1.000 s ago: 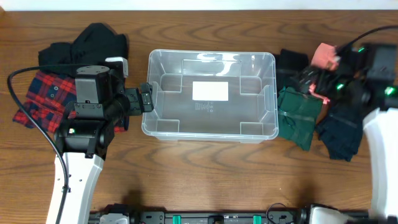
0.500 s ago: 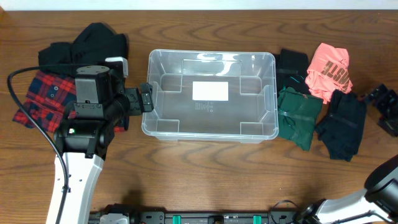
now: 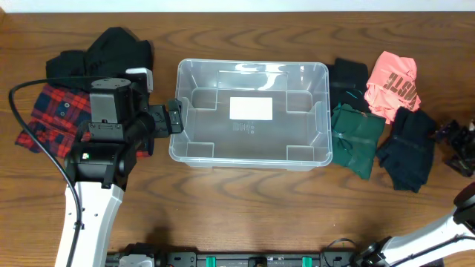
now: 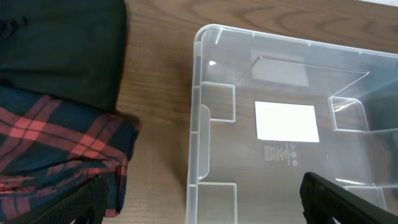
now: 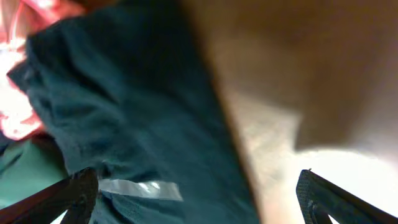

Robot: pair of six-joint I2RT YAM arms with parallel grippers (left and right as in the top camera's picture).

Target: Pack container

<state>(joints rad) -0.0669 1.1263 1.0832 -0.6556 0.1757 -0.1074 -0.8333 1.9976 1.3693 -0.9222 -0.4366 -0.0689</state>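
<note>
The container (image 3: 252,158) is a clear tub with a white label (image 3: 251,109) on its base, standing empty at mid-table. My left gripper (image 3: 175,117) is open at the tub's left wall. In the left wrist view that wall (image 4: 194,143) runs between the left gripper's (image 4: 205,211) spread fingers (image 4: 339,200). My right gripper (image 3: 453,145) is open at the table's right edge, just right of a dark navy garment (image 3: 408,148). The right wrist view is blurred: that dark garment (image 5: 124,106) lies under the open right gripper (image 5: 199,205).
A black garment (image 3: 104,52) and a red plaid shirt (image 3: 48,119) lie left of the tub, partly under the left arm. Right of the tub lie a small black garment (image 3: 349,73), a coral shirt (image 3: 393,78) and a green garment (image 3: 356,133).
The right arm has swung off the clothes pile to the table's right edge, uncovering the coral shirt. The left arm has not moved.
</note>
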